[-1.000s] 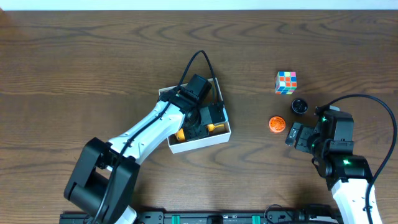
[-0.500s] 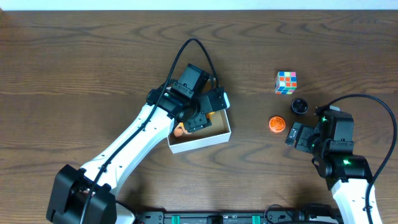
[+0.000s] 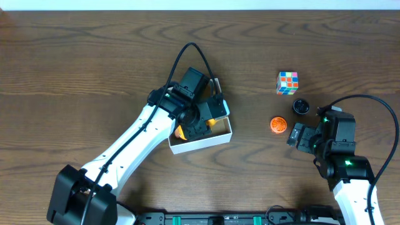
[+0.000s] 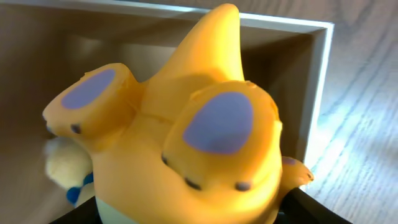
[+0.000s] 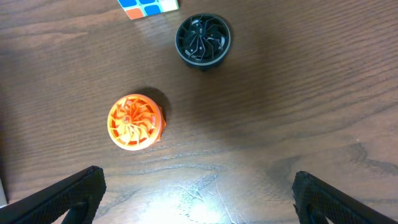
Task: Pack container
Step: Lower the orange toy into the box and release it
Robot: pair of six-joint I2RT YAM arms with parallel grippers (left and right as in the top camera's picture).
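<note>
Left gripper (image 3: 205, 119) sits right over the container (image 3: 201, 142), up above its walls. The jaws are part open, but can't tell whether they've actually got anything: from overhead the arm covers most of the box, and only a bit of the yellow toy (image 3: 216, 112) pokes out beside the gripper, inside the container.

Left wrist cam is basically all yellow toy (image 4: 186, 143). It's rounded, with two purple patches and a pointy crest, sitting inside the container, whose white wall (image 4: 318, 93) stands just behind it. There's a pale cream bit with some blue low down beside the toy, no idea what that is. Fingers barely show there, so no help on the grip.

Right gripper (image 3: 299, 136) is well apart from the container, off to its right side in the overhead view. Wrist cam shows that gripper (image 5: 199, 199) spread wide w/ nothing between the fingers, just bare wood table (image 5: 280, 124).

Also out on that side of the container are an orange spinner disc (image 3: 279, 124), a black disc (image 3: 301, 106) and a puzzle cube (image 3: 287, 82). The right wrist cam shows the fin pattern on the orange one (image 5: 134, 122) and the black one (image 5: 203, 40), but only a corner of the cube (image 5: 149, 5).
</note>
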